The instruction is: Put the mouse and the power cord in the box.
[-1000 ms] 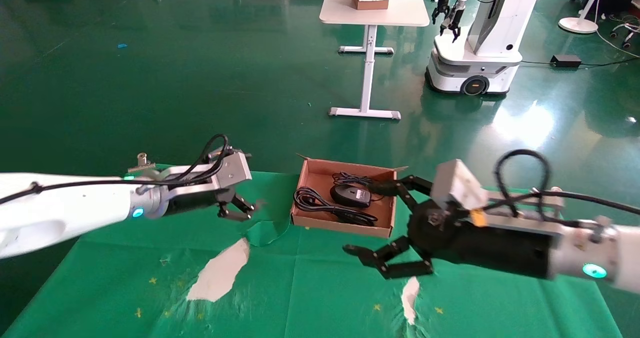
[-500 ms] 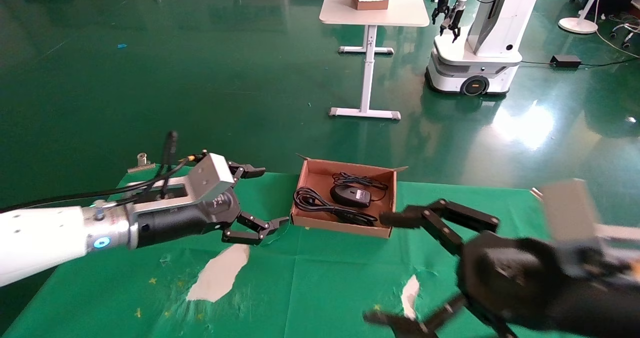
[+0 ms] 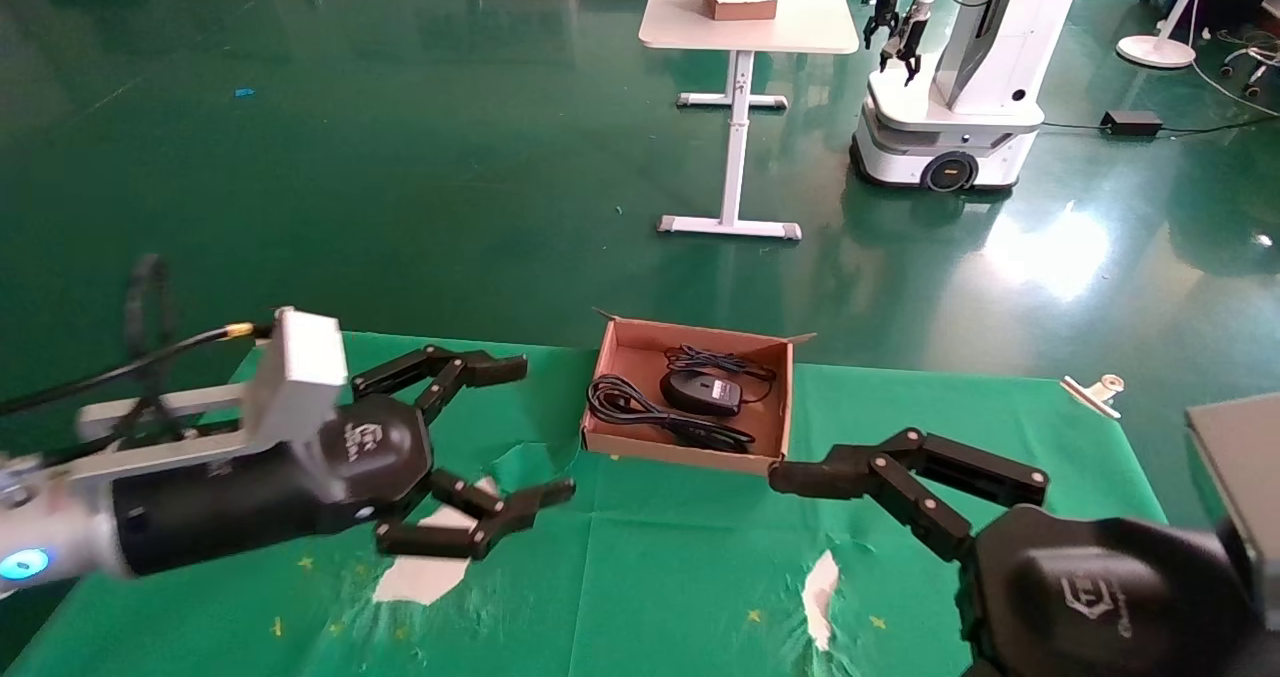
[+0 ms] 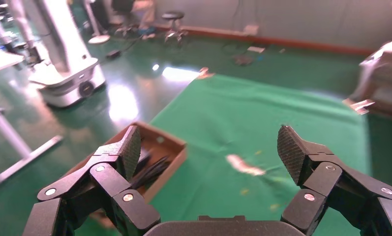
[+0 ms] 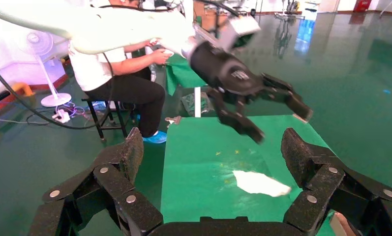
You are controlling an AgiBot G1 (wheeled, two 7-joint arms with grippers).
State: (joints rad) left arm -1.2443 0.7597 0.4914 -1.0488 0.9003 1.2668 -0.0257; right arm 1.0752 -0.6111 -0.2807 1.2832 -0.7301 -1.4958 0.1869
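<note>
The brown cardboard box (image 3: pixel 680 454) sits at the far middle of the green cloth. Inside it lie the black mouse (image 3: pixel 702 392) and, beside it, the coiled black power cord (image 3: pixel 640 409). My left gripper (image 3: pixel 545 427) hovers open and empty to the left of the box, nearer to me. In the left wrist view the left gripper (image 4: pixel 209 145) frames bare cloth, with the box (image 4: pixel 171 152) off to one side. My right gripper (image 5: pixel 212 147) is open and empty. In the head view, one of its fingers (image 3: pixel 900 477) reaches toward the box's near right corner, apart from it.
White torn patches (image 3: pixel 430 567) (image 3: pixel 818 592) show in the cloth. A metal clip (image 3: pixel 1092 392) holds its far right edge. Beyond the table are a white table (image 3: pixel 750 17) and another robot (image 3: pixel 960 87). A seated person (image 5: pixel 120 73) appears in the right wrist view.
Both arms have drawn back from the box toward me, the left one up and left, the right one up and right. The mouse and cord have stayed in the box.
</note>
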